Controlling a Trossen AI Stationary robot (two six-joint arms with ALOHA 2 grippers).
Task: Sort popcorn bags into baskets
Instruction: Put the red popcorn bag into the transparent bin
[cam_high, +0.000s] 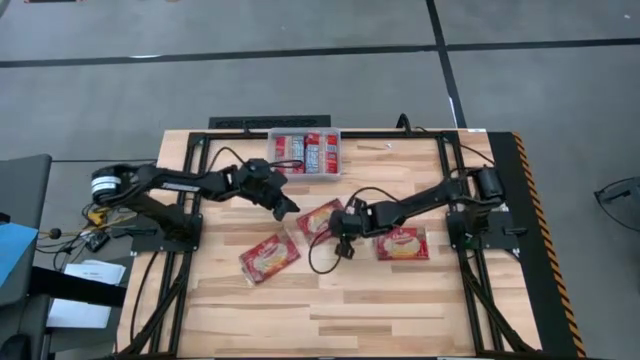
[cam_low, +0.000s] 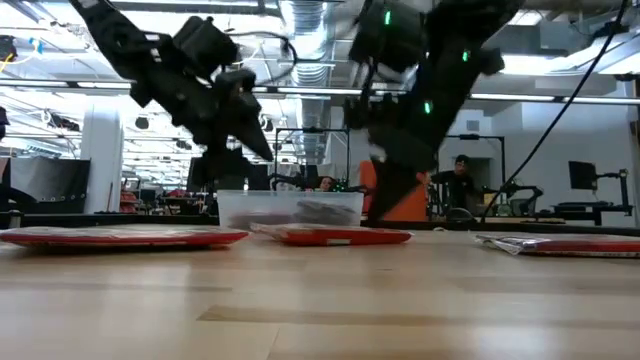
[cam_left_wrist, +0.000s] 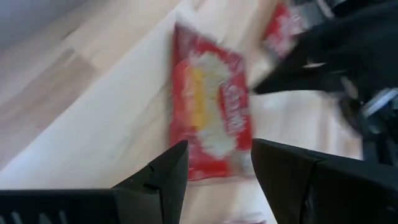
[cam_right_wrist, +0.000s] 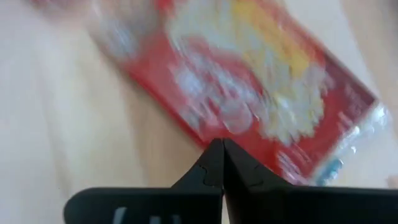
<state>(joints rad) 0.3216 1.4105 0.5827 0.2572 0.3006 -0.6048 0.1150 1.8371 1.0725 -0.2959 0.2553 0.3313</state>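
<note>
Three large red popcorn bags with cream-yellow pictures lie flat on the wooden table: a left one, a middle one and a right one. The clear basket at the far edge holds several small packets. My left gripper hangs open above the middle bag's left end, clear of the table. My right gripper is shut, its tips low at the middle bag's right, near side. My right gripper slants down from the table's right side, and its shut fingertips stand at the edge of the middle bag. I cannot tell whether they touch it. The bag lies flat on the table.
A black frame runs round the table's far and side edges. Loose black cables lie near the right gripper. Bare wood stretches along the near half of the table.
</note>
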